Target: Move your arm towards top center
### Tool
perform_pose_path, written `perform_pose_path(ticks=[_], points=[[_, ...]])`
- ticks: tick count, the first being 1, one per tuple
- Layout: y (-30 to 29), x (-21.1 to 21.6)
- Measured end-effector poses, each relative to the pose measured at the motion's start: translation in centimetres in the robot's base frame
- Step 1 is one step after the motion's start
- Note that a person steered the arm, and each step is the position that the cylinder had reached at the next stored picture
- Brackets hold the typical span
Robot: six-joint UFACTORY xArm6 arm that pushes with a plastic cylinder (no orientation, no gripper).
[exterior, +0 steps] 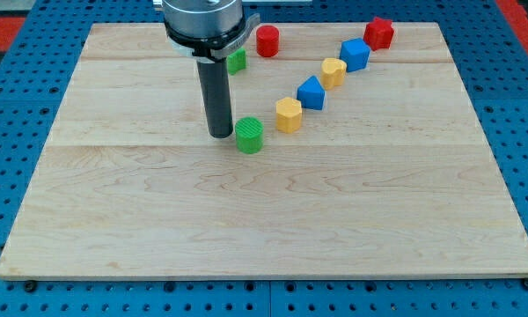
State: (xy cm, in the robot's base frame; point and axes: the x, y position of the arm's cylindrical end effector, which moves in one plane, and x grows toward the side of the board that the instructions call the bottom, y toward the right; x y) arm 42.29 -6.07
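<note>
My tip (221, 134) rests on the wooden board (264, 211) left of centre, just to the left of a green cylinder (249, 135), very close or touching. A second green block (238, 61) sits behind the rod near the view's top, partly hidden by the arm. A red cylinder (267, 40) stands at the top centre. A diagonal line of blocks runs up to the right: yellow hexagon (288, 114), blue block (311, 92), yellow block (333, 72), blue block (355, 55), red block (379, 33).
The board lies on a blue perforated table (18, 132). The arm's metal flange (202, 19) overhangs the board's top edge left of the red cylinder.
</note>
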Motion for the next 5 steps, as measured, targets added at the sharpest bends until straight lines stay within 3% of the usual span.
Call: perform_pose_path(ticks=[5], points=[[1.7,0.0]])
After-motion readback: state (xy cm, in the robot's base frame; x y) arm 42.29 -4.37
